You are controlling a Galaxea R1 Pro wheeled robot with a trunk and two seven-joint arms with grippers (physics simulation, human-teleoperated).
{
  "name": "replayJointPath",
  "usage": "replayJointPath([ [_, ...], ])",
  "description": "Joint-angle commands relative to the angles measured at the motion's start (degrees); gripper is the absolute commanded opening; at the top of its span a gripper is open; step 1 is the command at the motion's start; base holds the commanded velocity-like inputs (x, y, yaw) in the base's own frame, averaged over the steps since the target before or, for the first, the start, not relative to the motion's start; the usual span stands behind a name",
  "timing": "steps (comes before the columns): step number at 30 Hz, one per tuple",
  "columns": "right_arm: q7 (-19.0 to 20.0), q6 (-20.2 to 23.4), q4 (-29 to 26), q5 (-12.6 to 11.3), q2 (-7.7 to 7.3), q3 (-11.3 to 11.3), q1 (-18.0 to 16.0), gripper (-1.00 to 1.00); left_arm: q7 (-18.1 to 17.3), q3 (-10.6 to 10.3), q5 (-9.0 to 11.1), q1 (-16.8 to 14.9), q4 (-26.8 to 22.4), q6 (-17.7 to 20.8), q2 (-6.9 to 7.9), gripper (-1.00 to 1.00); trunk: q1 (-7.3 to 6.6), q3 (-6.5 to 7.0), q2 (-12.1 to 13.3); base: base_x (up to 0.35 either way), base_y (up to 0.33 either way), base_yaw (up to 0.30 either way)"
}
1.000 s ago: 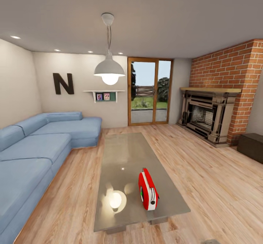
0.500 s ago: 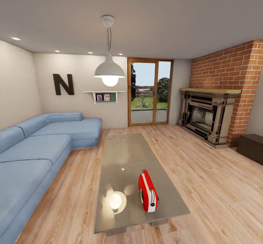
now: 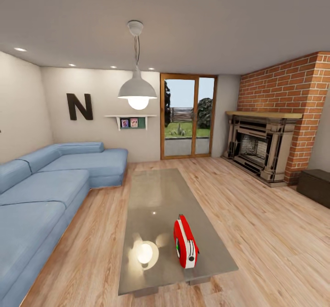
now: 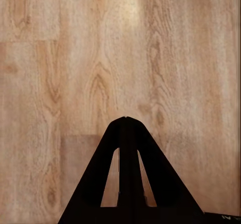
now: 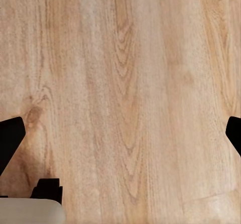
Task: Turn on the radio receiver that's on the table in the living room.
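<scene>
Red radio receiver standing upright on the glass surface, near its front right corner, at about 6 o'clock in the head view and a touch right of centre; green mark showing on its left face, too small to read as on or off. Sofa along 8 to 9 o'clock, fireplace at 2 to 3 o'clock, garden door near 12, lamp hanging at 11 to 12 with its glow mirrored on the glass beside the radio.

Compared with a second ago: whole scene slid down very slightly, ceiling mount lower, radio a shade lower in frame. Reads as a small tilt or creep of the camera, not any move of the things; radio in the same spot on the glass.

Left pincer closed, tips meeting, pointed down at the wooden floor. Right pincer spread wide, dark fingers at opposite edges, holding nothing, also over floorboards.

Judged from this: both arms low and well apart from the radio, so contact with its switch not possible from this stance
</scene>
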Motion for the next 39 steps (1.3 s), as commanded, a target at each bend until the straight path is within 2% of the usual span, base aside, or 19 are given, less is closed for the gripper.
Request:
replayJointPath([
  [1, 0.0, 0.0, 0.0, 0.0, 0.0, 0.0, 0.0, 1.0, 0.0, 0.0, 0.1, 0.0, 0.0, 0.0, -0.1, -1.0, 0.0, 0.0, 0.0, 0.0, 0.0, 0.0],
  [5, 0.0, 0.0, 0.0, 0.0, -0.03, 0.0, 0.0, 1.0, -0.2, 0.0, 0.0, 0.0, 0.0, 0.0, -1.39, -1.0, 0.0, 0.0, 0.0, 0.0, 0.0, 0.0],
  [9, 0.0, 0.0, 0.0, 0.0, -0.02, 0.0, 0.0, 1.0, -0.2, 0.0, -0.1, 0.0, 0.1, 0.3, -4.66, -1.0, 0.0, 0.0, 0.0, 0.0, 0.0, 0.0],
  [12, 0.0, 0.0, 0.0, 0.0, 0.0, 0.0, 0.0, 1.0, -0.2, 0.0, -0.1, 0.0, 0.1, 0.4, -7.76, -1.0, 0.0, 0.0, 0.0, 0.0, 0.0, 0.0],
  [15, 0.0, 0.0, 0.0, 0.0, 0.0, 0.0, 0.0, 1.0, -0.2, 0.0, -0.1, 0.0, 0.1, 0.5, -9.0, -1.0, 0.0, 0.0, 0.0, 0.0, 0.0, 0.0],
  [25, 0.0, 0.0, 0.0, 0.0, 0.01, 0.0, 0.0, 1.0, -0.3, 0.0, -0.1, 0.0, 0.1, 0.4, -9.23, -1.0, 0.0, 0.0, 0.0, 0.0, 0.0, 0.0],
  [30, 0.0, 0.0, 0.0, 0.0, 0.0, 0.0, 0.0, 1.0, -0.5, 0.0, 0.0, 0.0, 0.1, 0.5, -10.05, -1.0, 0.0, 0.0, 0.0, 0.0, 0.0, 0.0],
  [39, 0.0, 0.0, 0.0, 0.0, -0.01, 0.0, 0.0, 1.0, -0.4, 0.0, -0.1, 0.0, 0.1, 0.5, -10.07, -1.0, 0.0, 0.0, 0.0, 0.0, 0.0, 0.0],
])
